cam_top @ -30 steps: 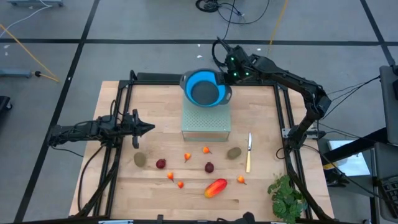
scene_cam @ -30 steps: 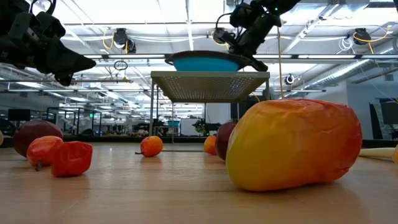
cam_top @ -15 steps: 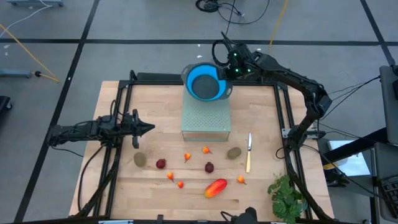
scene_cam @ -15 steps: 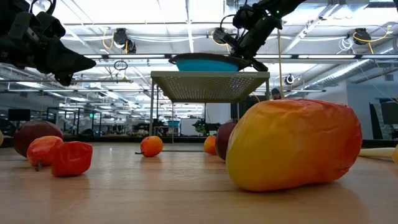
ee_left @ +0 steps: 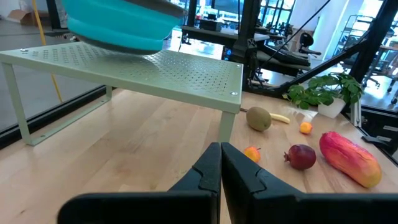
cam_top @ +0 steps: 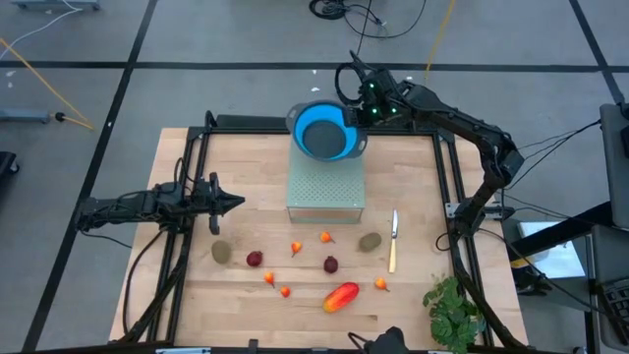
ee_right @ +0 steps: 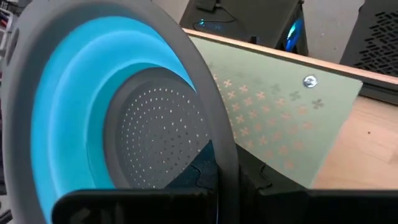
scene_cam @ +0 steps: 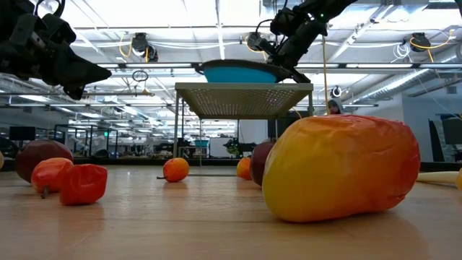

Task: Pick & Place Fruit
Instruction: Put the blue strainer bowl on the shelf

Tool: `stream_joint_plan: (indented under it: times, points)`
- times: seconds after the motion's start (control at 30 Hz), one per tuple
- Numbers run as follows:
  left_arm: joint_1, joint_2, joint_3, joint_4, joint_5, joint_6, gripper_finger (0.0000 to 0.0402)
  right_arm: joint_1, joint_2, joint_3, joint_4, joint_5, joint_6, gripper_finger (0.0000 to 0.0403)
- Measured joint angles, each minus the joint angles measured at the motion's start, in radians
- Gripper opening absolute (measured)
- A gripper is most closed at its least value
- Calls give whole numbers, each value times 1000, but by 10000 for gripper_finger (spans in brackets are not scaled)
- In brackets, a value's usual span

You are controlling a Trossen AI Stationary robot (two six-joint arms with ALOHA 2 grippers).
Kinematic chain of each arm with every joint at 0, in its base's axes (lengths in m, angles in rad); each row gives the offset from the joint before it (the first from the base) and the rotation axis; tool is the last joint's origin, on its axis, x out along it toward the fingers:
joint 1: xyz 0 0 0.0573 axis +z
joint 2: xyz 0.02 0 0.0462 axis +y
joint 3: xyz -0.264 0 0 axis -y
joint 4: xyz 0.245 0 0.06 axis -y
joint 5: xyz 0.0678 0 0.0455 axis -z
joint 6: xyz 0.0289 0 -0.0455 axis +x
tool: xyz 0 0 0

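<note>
Right hand (cam_top: 356,102) grips the blue colander's (cam_top: 324,133) rim, hiding its fingertips; left hand (cam_top: 236,204) hangs closed.

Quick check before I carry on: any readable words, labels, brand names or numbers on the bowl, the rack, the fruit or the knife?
None: no text shows on the blue colander, the green perforated rack, the mango or the knife.
Background room fixtures in the low view: too small to read.
</note>
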Motion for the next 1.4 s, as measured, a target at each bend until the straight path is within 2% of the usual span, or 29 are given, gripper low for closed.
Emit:
stream_joint_plan:
  times: [0.27, 0.77, 1.4]
  points:
    - [0, 0, 0, 0, 0, 0, 10, 2, 0, 0, -10, -4, -20, 10]
    - [0, 0, 0, 0, 0, 0, 10, 2, 0, 0, -7, -5, -21, 45]
    - [0, 0, 0, 0, 0, 0, 10, 22, 0, 0, 1, 31, -25, 134]
